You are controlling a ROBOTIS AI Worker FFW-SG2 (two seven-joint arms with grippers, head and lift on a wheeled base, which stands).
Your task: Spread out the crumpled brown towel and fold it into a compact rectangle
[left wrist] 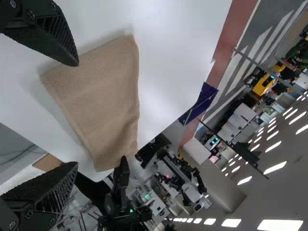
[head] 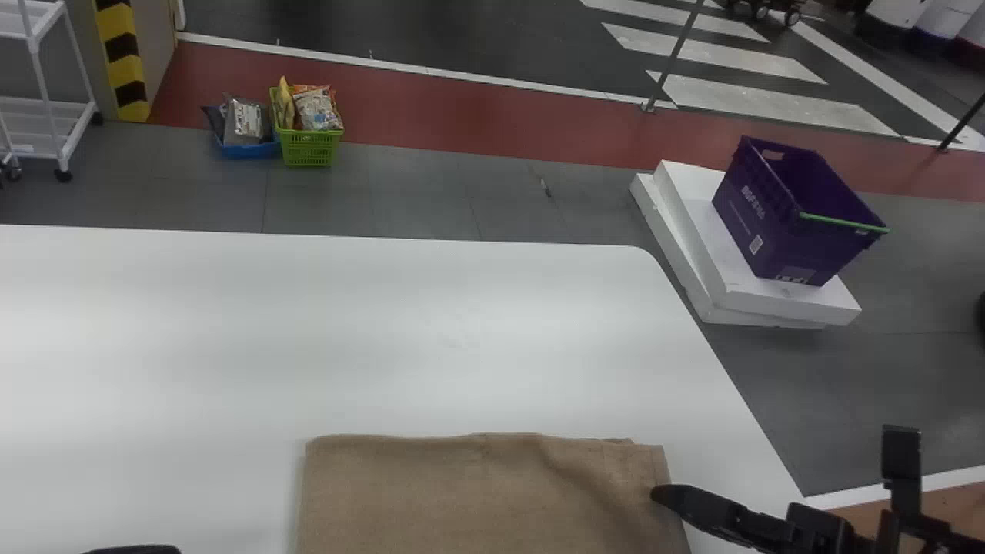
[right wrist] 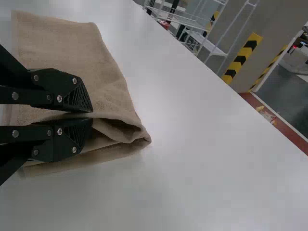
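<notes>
Brown towel (head: 477,492) pinched at one side;
my right gripper (head: 663,495) holds its cloth between narrowed fingers; my left gripper (head: 135,549) hangs wide-fingered over the white table (head: 346,331).

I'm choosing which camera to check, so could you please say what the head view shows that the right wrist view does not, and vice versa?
The head view adds the purple crate on white slabs. The right wrist view adds an open gap between layers of the brown towel. Both show the towel, white table, right gripper and black-and-yellow stripes.
</notes>
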